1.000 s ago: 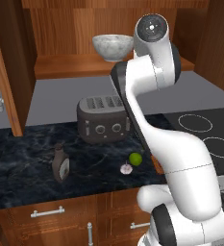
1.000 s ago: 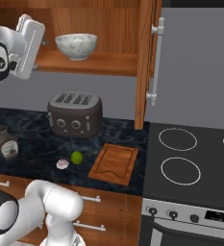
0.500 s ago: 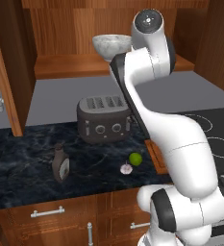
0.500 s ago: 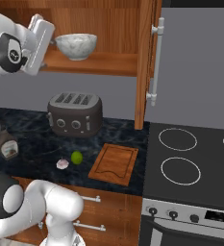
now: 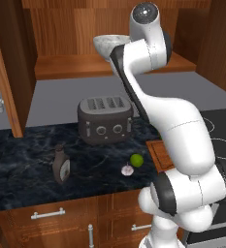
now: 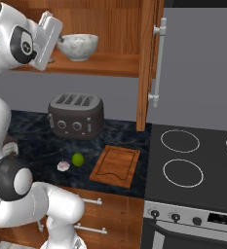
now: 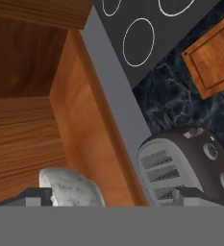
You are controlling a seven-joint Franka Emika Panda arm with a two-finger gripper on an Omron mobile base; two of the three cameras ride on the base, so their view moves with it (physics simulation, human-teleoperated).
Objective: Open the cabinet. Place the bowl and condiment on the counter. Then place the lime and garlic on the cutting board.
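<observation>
My arm has swung closer to the shelf since a moment ago; my pincer (image 6: 58, 39) hangs spread wide, grasping nothing, just beside the round marbled bowl (image 6: 78, 46) on the smooth wooden cabinet (image 6: 110, 63) shelf. Below, on the veined dark counter (image 5: 27, 164), the bulbous condiment (image 5: 61, 166) stands upright.

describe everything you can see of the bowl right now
The bowl is round and deep, whitish-grey with a marbled stone look. It stands upright on the wooden shelf of the open cabinet, above the toaster. The open gripper is right beside its rim; whether they touch is unclear. Nothing shows inside it.
</observation>
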